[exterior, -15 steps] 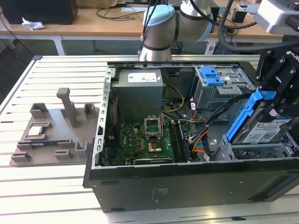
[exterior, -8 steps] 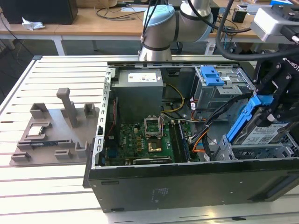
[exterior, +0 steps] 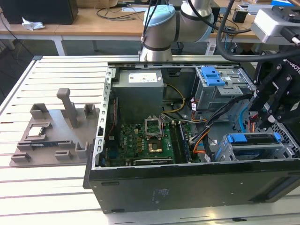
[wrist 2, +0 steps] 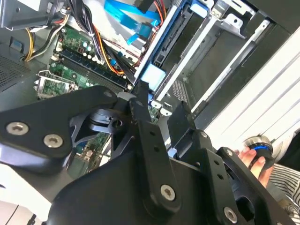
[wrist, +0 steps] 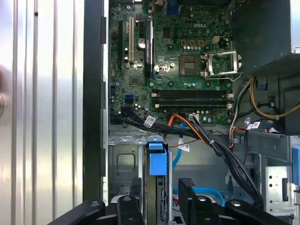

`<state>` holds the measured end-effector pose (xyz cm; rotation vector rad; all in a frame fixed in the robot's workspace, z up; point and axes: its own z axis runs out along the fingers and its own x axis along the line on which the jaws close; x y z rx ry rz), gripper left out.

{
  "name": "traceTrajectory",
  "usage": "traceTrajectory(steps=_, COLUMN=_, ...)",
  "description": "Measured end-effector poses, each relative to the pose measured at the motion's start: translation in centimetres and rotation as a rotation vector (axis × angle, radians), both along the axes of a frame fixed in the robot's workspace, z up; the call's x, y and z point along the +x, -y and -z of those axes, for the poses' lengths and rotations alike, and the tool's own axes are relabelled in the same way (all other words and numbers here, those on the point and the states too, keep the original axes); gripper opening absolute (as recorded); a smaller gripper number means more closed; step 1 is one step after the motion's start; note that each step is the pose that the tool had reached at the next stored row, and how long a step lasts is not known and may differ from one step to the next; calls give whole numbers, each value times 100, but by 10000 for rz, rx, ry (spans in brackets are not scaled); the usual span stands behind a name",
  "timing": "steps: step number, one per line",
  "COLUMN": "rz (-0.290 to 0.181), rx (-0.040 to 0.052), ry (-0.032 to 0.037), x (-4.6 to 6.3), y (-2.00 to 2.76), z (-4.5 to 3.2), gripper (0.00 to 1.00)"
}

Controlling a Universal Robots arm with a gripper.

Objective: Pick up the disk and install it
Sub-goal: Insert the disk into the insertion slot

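Note:
The disk (exterior: 255, 143) sits on edge in the drive bay at the corner of the open computer case (exterior: 187, 187) on the exterior view's right, its blue rails along the top. In the first wrist view the disk's blue end tab (wrist: 156, 162) points toward the motherboard. My gripper (exterior: 270, 117) hangs just above the disk. In both wrist views the black fingers (wrist: 136, 197) stand on either side of the disk, with a gap at one side. The gripper (wrist: 161, 186) (wrist 2: 159, 107) is open.
Inside the case lie the green motherboard (exterior: 140, 140), a grey power-supply box (exterior: 139, 84), a metal drive cage with a blue latch (exterior: 213, 75) and orange and black cables (exterior: 201, 138). A grey fixture (exterior: 51, 131) rests on the slatted table. A person's hand (wrist 2: 251, 157) holds a blue-ringed knob.

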<state>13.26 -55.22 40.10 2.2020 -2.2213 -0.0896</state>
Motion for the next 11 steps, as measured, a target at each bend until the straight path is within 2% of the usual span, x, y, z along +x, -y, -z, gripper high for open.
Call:
traceTrajectory(steps=2, rz=0, rx=0, ry=0, x=0, y=0, z=5, gripper=43)
traceTrajectory(steps=3, rz=0, rx=0, ry=0, x=0, y=0, z=9, gripper=30)
traceTrajectory(steps=6, rz=0, rx=-1, ry=0, x=0, y=0, z=16, gripper=12)
traceTrajectory(steps=11, rz=0, rx=0, ry=0, x=0, y=0, z=29, gripper=11)
